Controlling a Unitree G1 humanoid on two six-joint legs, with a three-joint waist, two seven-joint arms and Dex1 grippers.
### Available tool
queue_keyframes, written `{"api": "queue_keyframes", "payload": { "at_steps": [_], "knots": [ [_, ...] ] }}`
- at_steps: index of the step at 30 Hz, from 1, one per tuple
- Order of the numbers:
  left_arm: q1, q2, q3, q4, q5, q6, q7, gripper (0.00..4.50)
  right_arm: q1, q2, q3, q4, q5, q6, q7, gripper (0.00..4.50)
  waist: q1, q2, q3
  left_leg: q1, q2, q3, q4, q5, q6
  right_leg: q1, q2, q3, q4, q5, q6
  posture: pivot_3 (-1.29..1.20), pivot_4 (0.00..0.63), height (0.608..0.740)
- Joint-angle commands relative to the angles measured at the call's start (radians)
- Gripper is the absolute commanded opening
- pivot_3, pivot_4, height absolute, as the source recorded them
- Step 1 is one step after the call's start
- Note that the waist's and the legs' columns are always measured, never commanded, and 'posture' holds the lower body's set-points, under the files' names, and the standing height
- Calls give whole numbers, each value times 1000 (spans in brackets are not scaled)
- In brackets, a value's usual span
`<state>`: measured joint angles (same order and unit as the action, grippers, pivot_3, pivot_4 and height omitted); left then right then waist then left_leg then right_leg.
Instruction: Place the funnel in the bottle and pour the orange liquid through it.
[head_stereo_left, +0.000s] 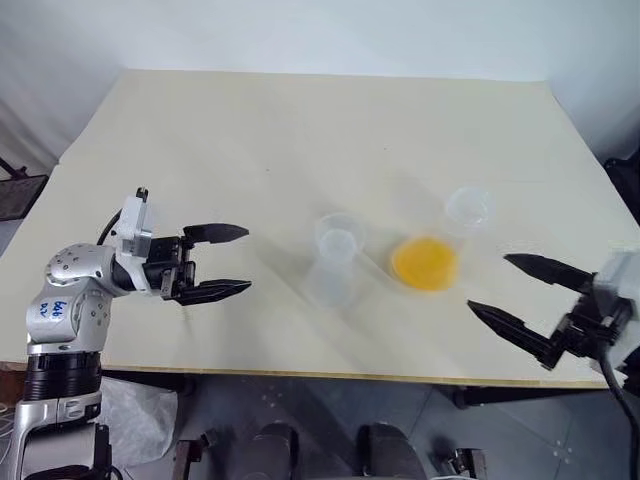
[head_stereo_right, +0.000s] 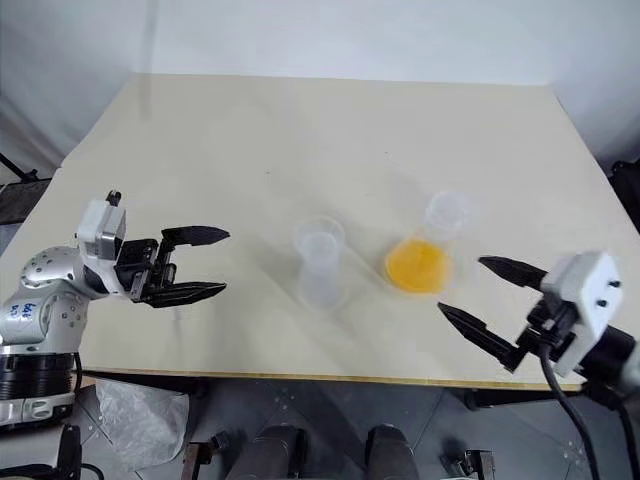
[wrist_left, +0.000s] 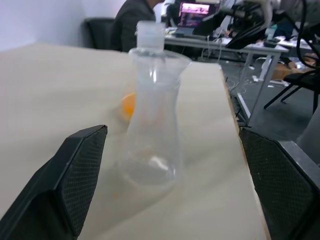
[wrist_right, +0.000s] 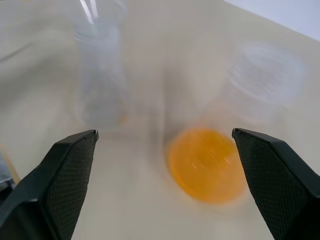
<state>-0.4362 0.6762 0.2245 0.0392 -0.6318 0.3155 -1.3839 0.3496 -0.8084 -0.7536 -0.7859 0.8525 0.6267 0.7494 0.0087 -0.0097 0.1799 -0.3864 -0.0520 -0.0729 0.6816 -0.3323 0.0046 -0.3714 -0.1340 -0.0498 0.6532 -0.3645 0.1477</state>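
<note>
— Finger state?
— My left gripper (head_stereo_left: 232, 262) and right gripper (head_stereo_left: 510, 288) both stand wide, holding nothing.
— Items?
— Funnel (head_stereo_left: 338, 233) sits in bottle (head_stereo_left: 331, 275); orange liquid (head_stereo_left: 425, 262) just beside, on the table (head_stereo_left: 300, 130).

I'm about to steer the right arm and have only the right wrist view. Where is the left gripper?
Observer: The left gripper hangs over the left part of the table, fingers open, pointing at the bottle but clear of it.
Operator: Is the funnel in?
Observer: The left wrist view shows a flared clear cone, apparently the funnel, sitting in the bottle's mouth.
Operator: And my right gripper from above?
Observer: The right gripper is open near the table's front right edge, short of the cup holding the orange liquid, touching nothing.
</note>
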Motion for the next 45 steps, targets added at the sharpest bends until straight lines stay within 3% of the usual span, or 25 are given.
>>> {"api": "queue_keyframes", "payload": {
  "at_steps": [1,9,17,23,45],
  "knots": [
    [0,-4,18,-46,-37,-8,13,4488,61,35,-97,-46,29,-2,-23,4500,0,0,0,0,0,0,0,0,0,0,0,0,0,0,0,0,150,740],
    [-10,-2,5,-50,-45,-1,10,4488,190,89,-212,-91,71,-14,-46,4500,-9,1,-1,2,1,1,-1,0,0,1,1,0,0,0,0,0,150,740],
    [-56,-21,-8,-20,-28,-34,17,4488,-43,50,45,-36,34,8,-207,4500,-10,2,-1,2,1,1,-1,0,0,1,1,1,0,0,0,0,150,740],
    [-126,-36,-39,-19,-27,-13,53,4488,-244,55,266,122,-115,-43,-227,4500,-9,2,-1,2,0,1,0,0,0,1,1,1,0,0,0,0,150,740],
    [-164,1,-30,-51,-64,56,60,4488,-563,155,474,401,-291,-153,-203,4500,-14,2,-1,1,0,1,0,0,0,-1,1,1,1,0,0,0,150,740]
  ]
}}
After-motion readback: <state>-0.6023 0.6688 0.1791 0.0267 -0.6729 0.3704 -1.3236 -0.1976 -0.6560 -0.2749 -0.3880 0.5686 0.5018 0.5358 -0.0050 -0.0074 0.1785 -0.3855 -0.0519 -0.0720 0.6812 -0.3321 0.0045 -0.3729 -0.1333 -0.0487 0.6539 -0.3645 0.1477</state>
